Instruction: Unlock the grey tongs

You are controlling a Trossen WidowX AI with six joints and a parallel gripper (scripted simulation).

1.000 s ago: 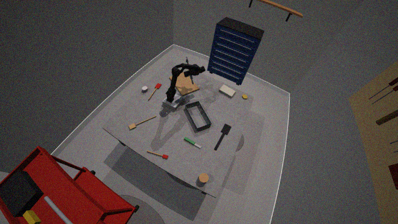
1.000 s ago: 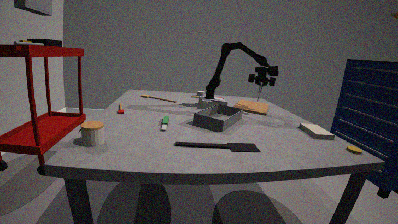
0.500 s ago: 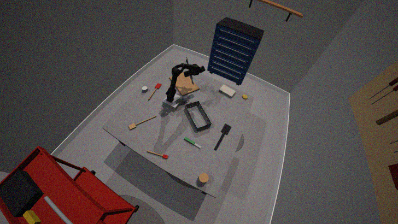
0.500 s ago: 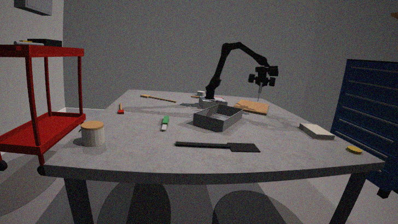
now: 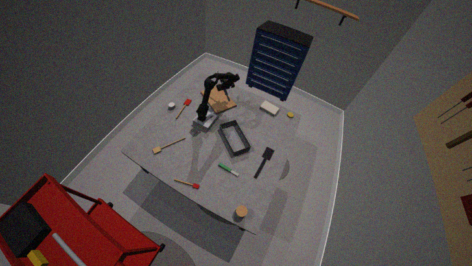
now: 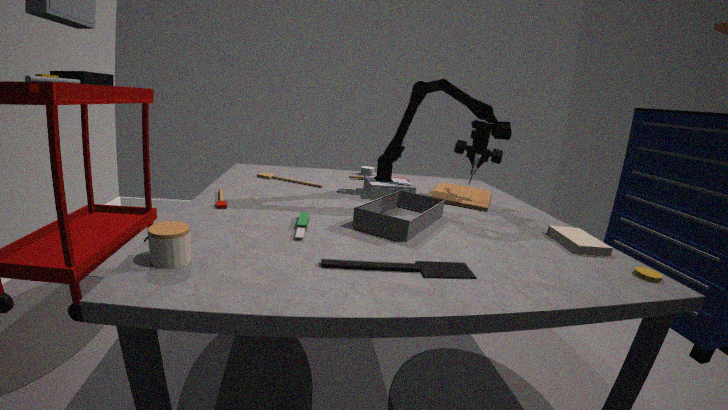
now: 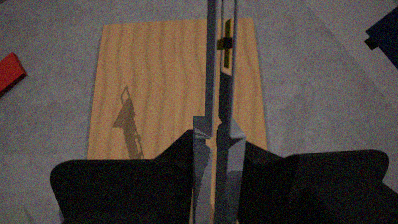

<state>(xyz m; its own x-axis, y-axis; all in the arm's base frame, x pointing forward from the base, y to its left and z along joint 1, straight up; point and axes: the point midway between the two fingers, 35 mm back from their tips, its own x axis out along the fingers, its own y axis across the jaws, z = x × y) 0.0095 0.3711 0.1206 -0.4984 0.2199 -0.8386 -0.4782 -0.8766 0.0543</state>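
Observation:
My gripper [image 5: 226,89] [image 6: 476,159] [image 7: 205,136] is shut on the grey tongs [image 6: 471,175] [image 7: 211,65] and holds them in the air above the wooden board [image 5: 225,106] [image 6: 471,200] [image 7: 160,60]. The tongs' two arms lie close together, with a narrow gap between them. A yellow and black piece [image 7: 227,45] shows between the arms near the top of the wrist view. In the exterior view one end of the tongs points steeply down at the board, without visible contact. Whether the lock is released cannot be told. The roasting tin [image 5: 241,152] [image 6: 379,224] has no tongs across it.
A red-headed spatula [image 5: 187,102] [image 7: 11,72] lies beside the board. A pale block [image 5: 269,108] [image 6: 578,240] and a yellow disc [image 5: 290,115] [image 6: 648,274] lie on the tin's far side. A black spatula [image 5: 268,154] [image 6: 445,269] and a green-handled tool [image 5: 224,167] [image 6: 303,220] lie nearer the front.

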